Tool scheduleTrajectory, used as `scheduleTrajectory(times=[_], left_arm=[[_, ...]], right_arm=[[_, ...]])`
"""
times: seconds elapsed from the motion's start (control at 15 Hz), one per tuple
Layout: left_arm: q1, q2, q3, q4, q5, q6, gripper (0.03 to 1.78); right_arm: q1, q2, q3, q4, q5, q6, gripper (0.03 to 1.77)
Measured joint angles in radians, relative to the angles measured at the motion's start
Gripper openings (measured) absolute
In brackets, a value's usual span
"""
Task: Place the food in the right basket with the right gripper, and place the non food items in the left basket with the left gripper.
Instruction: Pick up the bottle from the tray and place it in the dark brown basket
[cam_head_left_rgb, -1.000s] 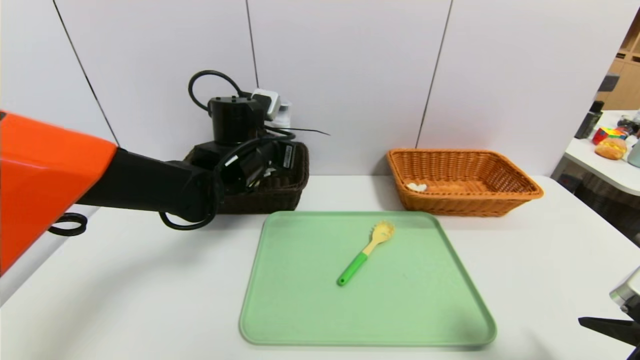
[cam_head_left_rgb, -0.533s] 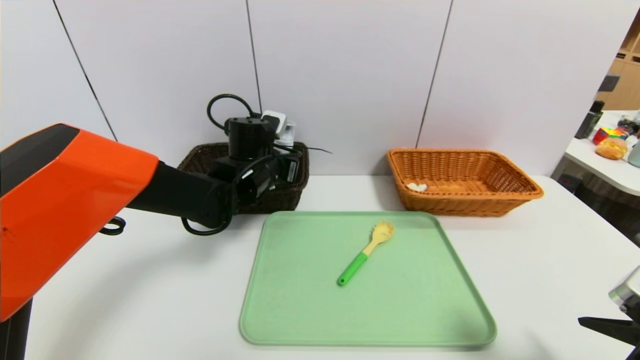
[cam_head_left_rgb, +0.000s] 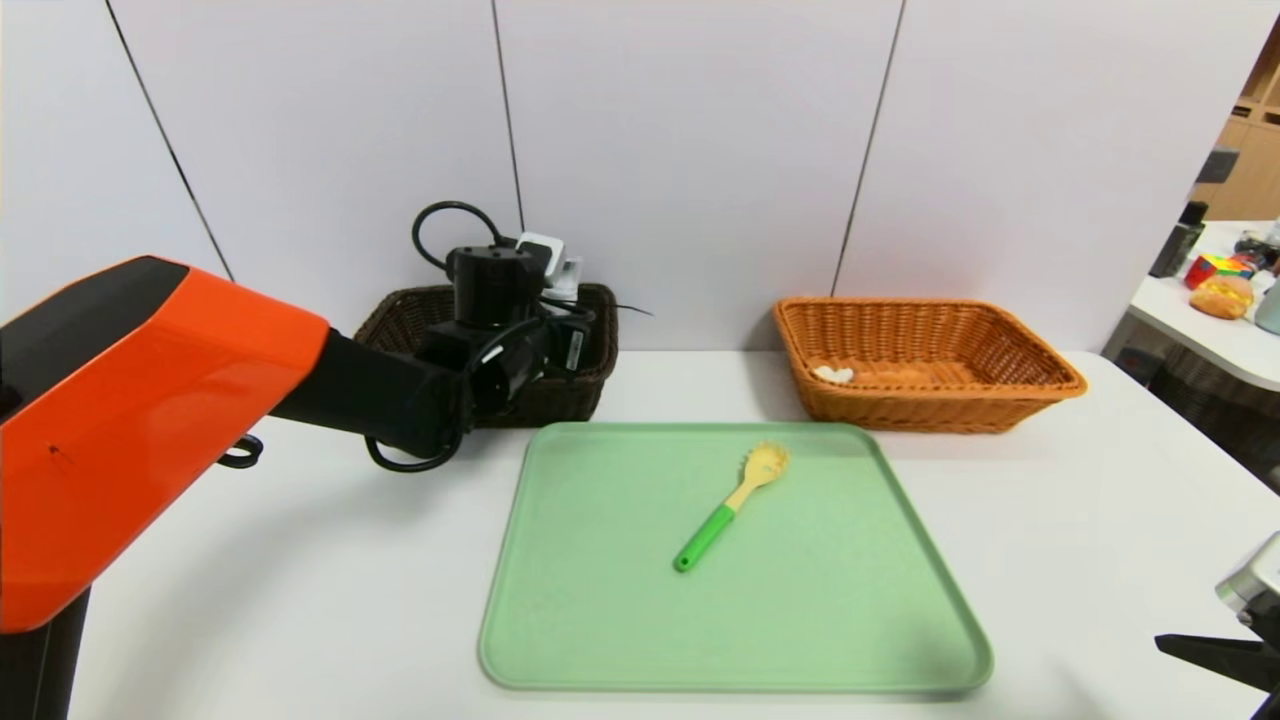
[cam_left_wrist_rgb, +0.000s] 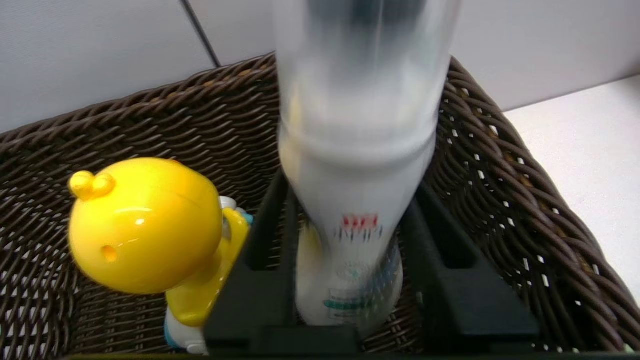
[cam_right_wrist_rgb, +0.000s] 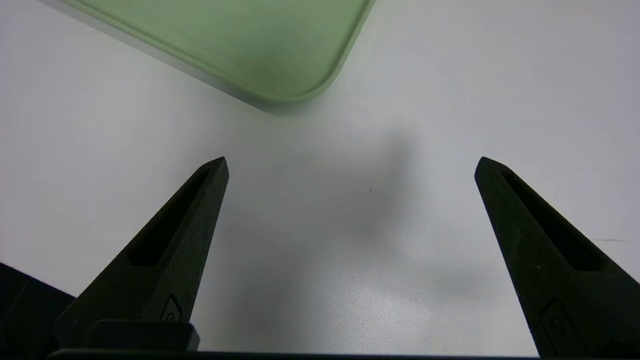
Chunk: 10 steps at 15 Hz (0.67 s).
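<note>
**L gripper over dark basket w/ bottle between its fingers**

- L gripper (cam_left_wrist_rgb: 350, 220): reaches over the dark basket (cam_head_left_rgb: 400, 310) at the table's back left. In the L wrist view the black fingers (cam_left_wrist_rgb: 450, 280) stand on either side of a white bottle (cam_left_wrist_rgb: 355, 150), part-way open. Bottle is blurred; fingers look close against its sides, but can't tell for sure if they grip it or have just let go. Bottle body runs along the fingers, its far end above the basket's weave.
- Same basket also has a yellow toy (cam_left_wrist_rgb: 145, 225), round head, standing just beside the L-hand finger, apart from the bottle.
- R gripper (cam_right_wrist_rgb: 350, 165): parked low at the near right of the table (cam_head_left_rgb: 250, 600), fingers spread wide, holding nothing, touching nothing. Only bare tabletop between them; tray corner lies beyond.
- Tray (cam_head_left_rgb: 600, 620), green, mid table. On it a spoon (cam_head_left_rgb: 730, 505): green handle, pale yellow head, lying diagonal w/ head toward the orange basket (cam_head_left_rgb: 1000, 400).
- Orange basket sits back right, well apart from the dark one. Small white item (cam_head_left_rgb: 833, 374) on its floor near the front-left corner; too small to name.
</note>
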Motion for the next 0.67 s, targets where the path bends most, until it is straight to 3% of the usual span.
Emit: scheduleTrajectory(times=[0.33,0.67], left_arm=[[0.001,-0.009,0.003,-0.005,-0.001,0.018,1.16],[0.0,-0.043,0.0,-0.005,-0.001,0.019,1.42]], right_arm=[[0.001,0.0,0.002,0.0,0.001,0.0,1.7],[0.002,0.005,0.008,-0.001,0.004,0.0,1.7]])
